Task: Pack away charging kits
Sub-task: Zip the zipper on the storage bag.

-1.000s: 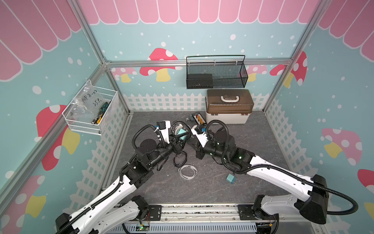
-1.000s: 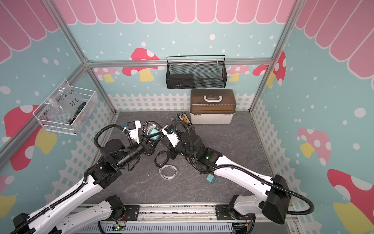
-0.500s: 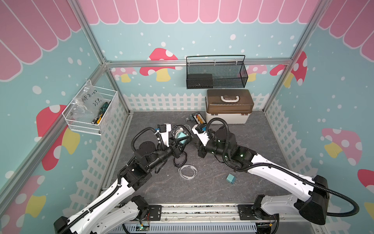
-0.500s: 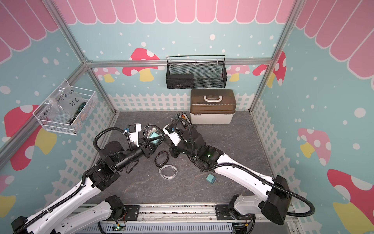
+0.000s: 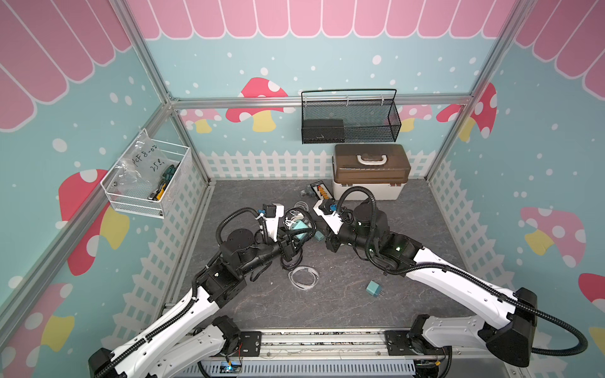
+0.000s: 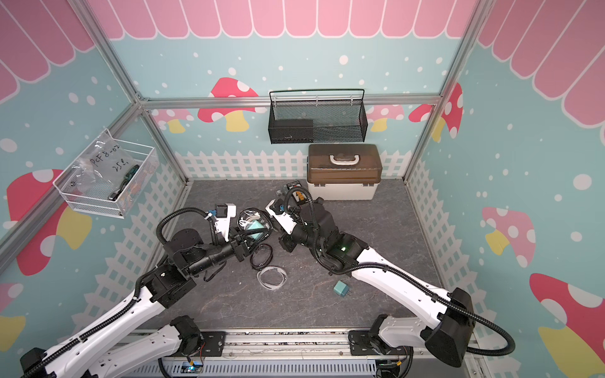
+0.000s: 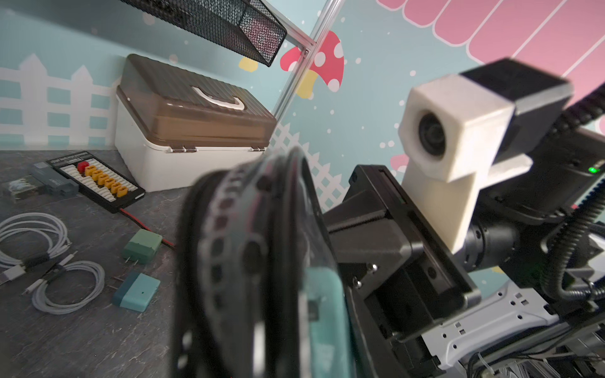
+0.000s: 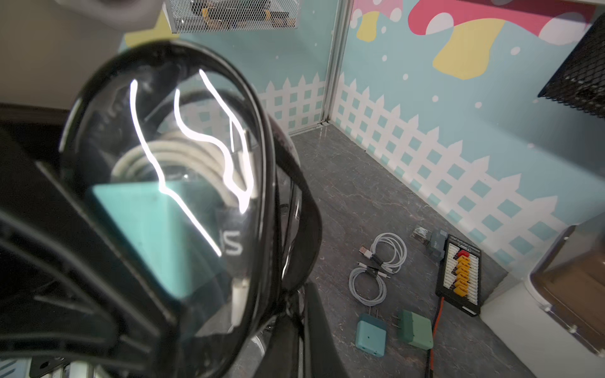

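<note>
Clasping pouch [image 5: 297, 223], left hand [image 5: 293, 239] aloft.

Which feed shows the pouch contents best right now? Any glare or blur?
Right wrist view: glare streaks cross the clear pouch, but the adapter and cable inside read clearly. Left wrist view: pouch is close to the lens and badly blurred. Both top views: even light, sharp, pouch small.
</note>
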`<state>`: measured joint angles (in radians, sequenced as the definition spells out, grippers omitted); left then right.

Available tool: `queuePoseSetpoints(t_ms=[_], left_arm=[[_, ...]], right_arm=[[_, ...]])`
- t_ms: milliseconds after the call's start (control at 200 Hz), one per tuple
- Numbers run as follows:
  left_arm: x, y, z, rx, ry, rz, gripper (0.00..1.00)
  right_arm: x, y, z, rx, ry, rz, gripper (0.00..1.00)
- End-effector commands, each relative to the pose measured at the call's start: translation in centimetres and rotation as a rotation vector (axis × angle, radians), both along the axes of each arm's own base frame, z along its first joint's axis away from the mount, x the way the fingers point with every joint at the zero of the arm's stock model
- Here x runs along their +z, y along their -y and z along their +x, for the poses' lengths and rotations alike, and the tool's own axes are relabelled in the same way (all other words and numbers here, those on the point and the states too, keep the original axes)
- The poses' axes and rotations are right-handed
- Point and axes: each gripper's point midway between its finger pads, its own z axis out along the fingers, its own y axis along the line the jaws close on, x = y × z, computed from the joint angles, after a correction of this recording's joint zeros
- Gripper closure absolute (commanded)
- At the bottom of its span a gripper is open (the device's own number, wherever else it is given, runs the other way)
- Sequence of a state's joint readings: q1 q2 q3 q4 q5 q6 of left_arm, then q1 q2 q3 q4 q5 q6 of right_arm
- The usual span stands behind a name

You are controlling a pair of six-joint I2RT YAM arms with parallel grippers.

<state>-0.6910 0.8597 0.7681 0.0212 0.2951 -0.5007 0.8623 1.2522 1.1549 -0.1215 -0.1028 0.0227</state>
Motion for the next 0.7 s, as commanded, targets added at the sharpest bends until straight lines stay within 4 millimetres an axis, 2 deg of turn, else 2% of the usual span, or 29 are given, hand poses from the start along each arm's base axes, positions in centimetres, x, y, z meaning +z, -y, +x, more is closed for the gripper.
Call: queuePoseSetpoints(t_ms=[0, 305, 435, 540, 655, 695], left_arm=[[-2.9, 1.9, -2.5, -0.157, -0.058, 0.079, 1.0], [-4.9, 4.8, -4.2, -0.262, -0.055, 0.178, 1.0], [-6.0, 5.4, -4.1, -0.265, -0.07, 0.211, 1.0], [-5.4, 5.7, -4.0, -0.27, -0.056, 0.206, 1.0], [-3.8, 6.2, -4.1, -0.295, -0.034, 0.189, 1.0], [-3.1, 6.3, -4.1, -0.3, -0.024, 0.179, 0.96]], right_arm=[[6.5, 2.8, 2.6, -0.143, 0.183, 0.078, 1.0], [10.6, 3.5, 2.8, -0.144, 0.266, 0.119, 1.0], [12.6, 3.8, 2.3, -0.139, 0.277, 0.165, 1.0], [13.2, 4.2, 1.5, -0.127, 0.267, 0.206, 1.0], [13.3, 5.1, 0.9, -0.143, 0.254, 0.272, 1.0], [13.4, 5.4, 0.7, -0.148, 0.25, 0.294, 1.0]])
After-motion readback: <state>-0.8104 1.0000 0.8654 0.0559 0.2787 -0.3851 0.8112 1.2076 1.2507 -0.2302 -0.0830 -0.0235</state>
